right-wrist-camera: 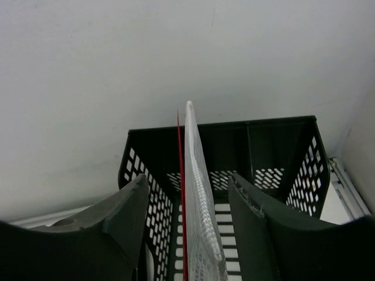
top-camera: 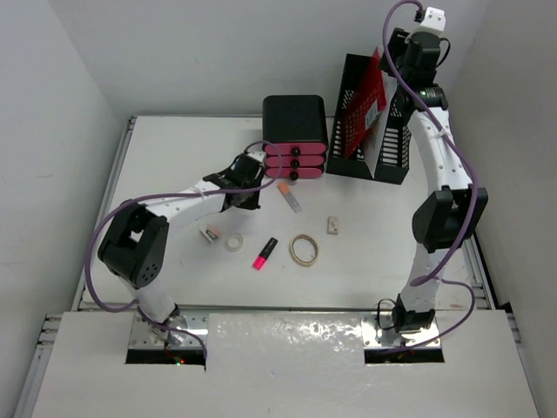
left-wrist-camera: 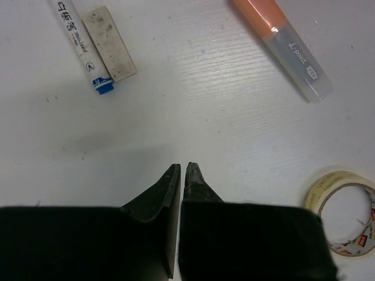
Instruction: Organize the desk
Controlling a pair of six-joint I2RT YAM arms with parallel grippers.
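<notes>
My jaws are pressed together, tips nearly meeting, with nothing between them, over the white counter (left-wrist-camera: 193, 117). At upper left a white pen (left-wrist-camera: 81, 44) with a blue end lies alongside a grubby flat eraser (left-wrist-camera: 111, 44), touching it. At upper right lies an orange marker (left-wrist-camera: 281, 44) with a clear cap. A roll of beige tape (left-wrist-camera: 314, 196) lies flat at lower right, cut off by the frame edge.

The left gripper (left-wrist-camera: 182, 168) hangs low, jaws pressed together; the right gripper (right-wrist-camera: 188, 181) reaches high, jaws apart.
</notes>
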